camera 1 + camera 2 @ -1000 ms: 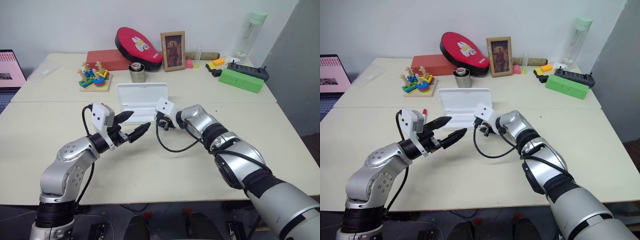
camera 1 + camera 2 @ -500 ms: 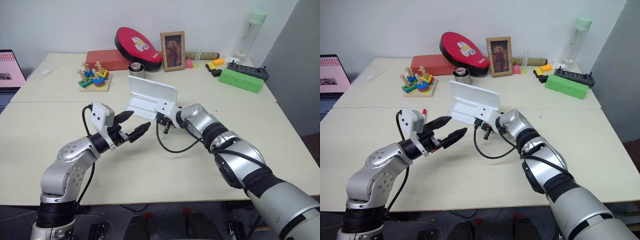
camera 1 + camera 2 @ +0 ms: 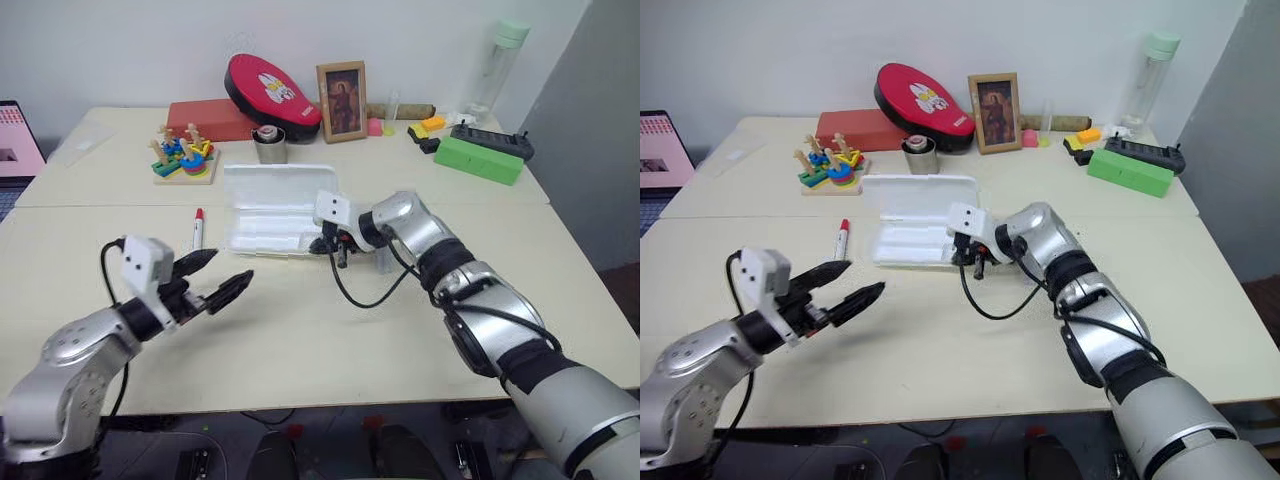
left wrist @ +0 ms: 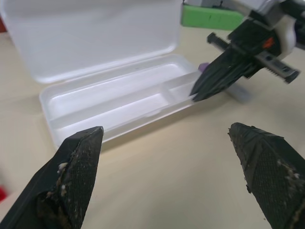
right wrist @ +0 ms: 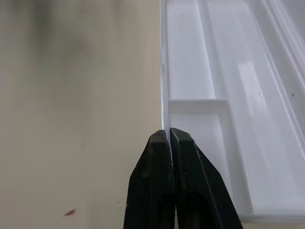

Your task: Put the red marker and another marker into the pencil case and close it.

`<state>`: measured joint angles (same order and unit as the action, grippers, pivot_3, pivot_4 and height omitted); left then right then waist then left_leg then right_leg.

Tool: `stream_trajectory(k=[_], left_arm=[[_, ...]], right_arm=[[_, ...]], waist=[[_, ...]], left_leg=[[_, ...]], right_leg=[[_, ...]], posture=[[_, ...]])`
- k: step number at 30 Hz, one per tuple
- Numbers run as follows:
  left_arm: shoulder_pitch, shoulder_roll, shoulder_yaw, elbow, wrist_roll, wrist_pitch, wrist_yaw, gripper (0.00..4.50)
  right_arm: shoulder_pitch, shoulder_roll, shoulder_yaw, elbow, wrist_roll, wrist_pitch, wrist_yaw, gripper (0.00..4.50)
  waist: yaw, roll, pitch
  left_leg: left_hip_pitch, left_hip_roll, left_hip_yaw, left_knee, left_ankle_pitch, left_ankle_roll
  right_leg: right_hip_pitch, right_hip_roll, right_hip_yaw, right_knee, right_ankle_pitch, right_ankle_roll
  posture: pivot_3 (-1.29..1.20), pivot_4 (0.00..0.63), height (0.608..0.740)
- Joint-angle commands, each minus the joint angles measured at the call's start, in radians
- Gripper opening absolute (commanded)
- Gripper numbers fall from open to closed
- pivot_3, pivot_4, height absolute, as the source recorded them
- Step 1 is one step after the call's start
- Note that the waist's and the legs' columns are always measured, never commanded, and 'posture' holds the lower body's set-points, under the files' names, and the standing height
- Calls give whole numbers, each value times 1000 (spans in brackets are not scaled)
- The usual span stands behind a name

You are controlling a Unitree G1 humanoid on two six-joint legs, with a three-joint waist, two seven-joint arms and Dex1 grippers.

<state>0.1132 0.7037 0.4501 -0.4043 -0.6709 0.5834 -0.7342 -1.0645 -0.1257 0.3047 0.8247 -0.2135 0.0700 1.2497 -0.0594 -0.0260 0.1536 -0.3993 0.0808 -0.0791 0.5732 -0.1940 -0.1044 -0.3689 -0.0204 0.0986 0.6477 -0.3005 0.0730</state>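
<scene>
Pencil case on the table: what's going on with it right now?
The pencil case lies open on the table, its compartments bare. The right gripper is shut, its tips at the case's front wall. The left gripper hangs open over the table. The red marker lies on the table beside the case; a lavender marker peeks out behind the right gripper.
</scene>
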Motion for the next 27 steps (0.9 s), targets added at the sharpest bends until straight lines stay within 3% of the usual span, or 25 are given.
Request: stream_trajectory(k=[1, 6, 14, 27], left_arm=[[49, 37, 71, -61, -34, 6, -36, 4500], [89, 59, 89, -94, -56, 12, -63, 4500], [102, 87, 93, -100, -53, 18, -88, 4500], [34, 102, 47, -75, -47, 27, -97, 4500]], right_arm=[[118, -44, 56, -319, 34, 122, 89, 45], [217, -81, 101, -529, 50, 252, 98, 45], [276, -136, 126, -692, 87, 400, 74, 45], [341, -163, 172, -807, 136, 519, -5, 45]], waist=[[6, 1, 1], [8, 2, 2], [9, 0, 1], [6, 0, 0]], left_leg=[[0, 0, 0, 1, 0, 0], [1, 0, 0, 1, 0, 0], [1, 1, 0, 2, 0, 0], [1, 1, 0, 1, 0, 0]], right_leg=[[0, 0, 0, 0, 0, 0], [0, 0, 0, 1, 0, 1], [-1, 0, 0, 0, 0, 1], [-1, 0, 0, 0, 0, 0]], posture=[[0, 150, 740], [0, 150, 740], [0, 150, 740], [0, 150, 740]])
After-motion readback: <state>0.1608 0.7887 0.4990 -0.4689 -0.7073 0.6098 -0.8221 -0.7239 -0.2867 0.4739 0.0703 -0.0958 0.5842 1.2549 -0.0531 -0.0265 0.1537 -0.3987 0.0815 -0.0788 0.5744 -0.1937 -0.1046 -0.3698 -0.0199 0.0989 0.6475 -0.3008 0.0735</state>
